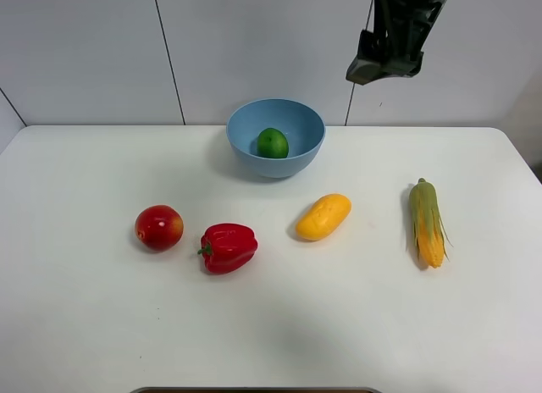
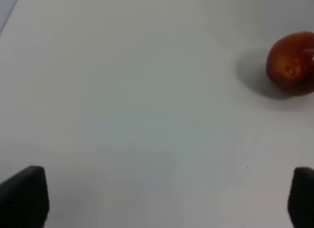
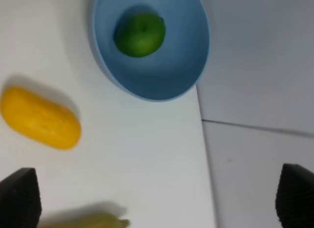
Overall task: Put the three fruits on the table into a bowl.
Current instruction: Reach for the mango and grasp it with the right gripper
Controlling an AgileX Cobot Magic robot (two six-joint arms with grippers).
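The light-blue bowl (image 1: 276,137) stands at the back middle of the white table (image 1: 271,325), and the green lime (image 1: 273,143) lies inside it. A red apple (image 1: 159,227) rests on the table at the left, and the yellow-orange mango (image 1: 323,216) lies right of centre. My right gripper (image 1: 383,64) hangs high above the table, right of the bowl. Its wrist view shows the bowl (image 3: 181,66), the lime (image 3: 140,34) and the mango (image 3: 40,118) beyond wide-open fingers (image 3: 19,198). My left gripper (image 2: 162,198) is open over bare table, with the apple (image 2: 291,65) off to one side.
A glossy red bell pepper (image 1: 228,246) sits between the apple and the mango. A corn cob in green husk (image 1: 427,222) lies at the right; its tip (image 3: 93,221) shows in the right wrist view. A white wall stands behind the table's far edge.
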